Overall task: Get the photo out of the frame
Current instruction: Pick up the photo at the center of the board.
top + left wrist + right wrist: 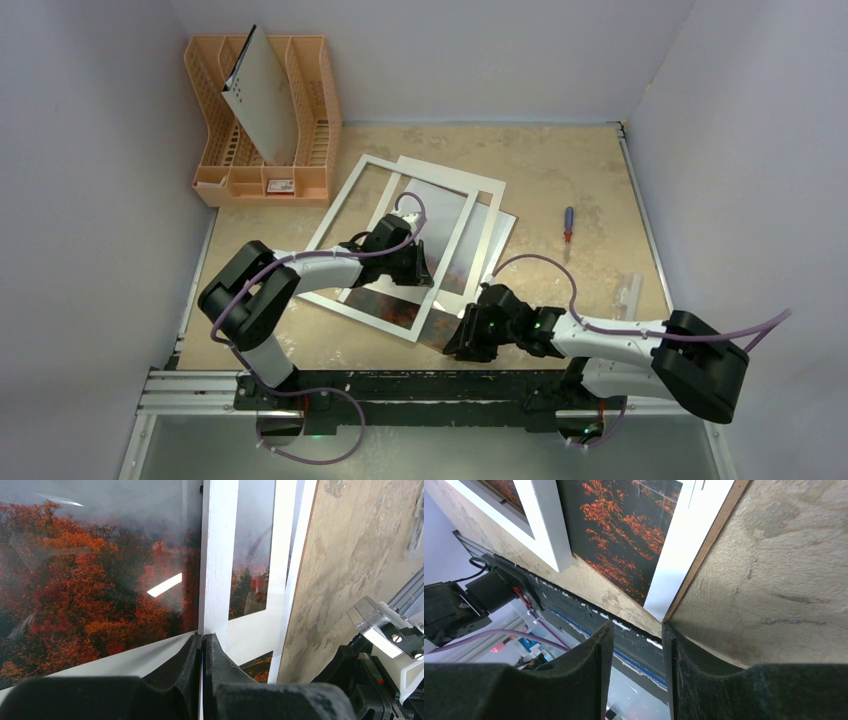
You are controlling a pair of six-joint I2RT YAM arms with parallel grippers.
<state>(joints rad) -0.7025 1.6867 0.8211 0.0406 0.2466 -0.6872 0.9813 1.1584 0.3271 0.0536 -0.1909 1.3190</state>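
The frame (345, 205) lies flat mid-table, its white rail (217, 555) running straight ahead of my left gripper (204, 636). That gripper (418, 262) is shut, tips at the rail over the frame's opening. Only a thin pale line shows between the pads, and I cannot tell whether it is a sheet. The photo (90, 580), red-orange foliage under glare, lies beneath the frame and pokes out at its near end (390, 305). My right gripper (636, 625) stands open and empty by the stack's near corner (458, 340). A white-faced, brown-edged board (684, 545) ends just above one fingertip.
An orange rack (260, 140) at the back left holds a leaning grey-white board (262, 100). A screwdriver (568, 225) and a clear plastic piece (628, 290) lie to the right. The table's near edge rail (400, 385) runs close by the right gripper. Walls enclose three sides.
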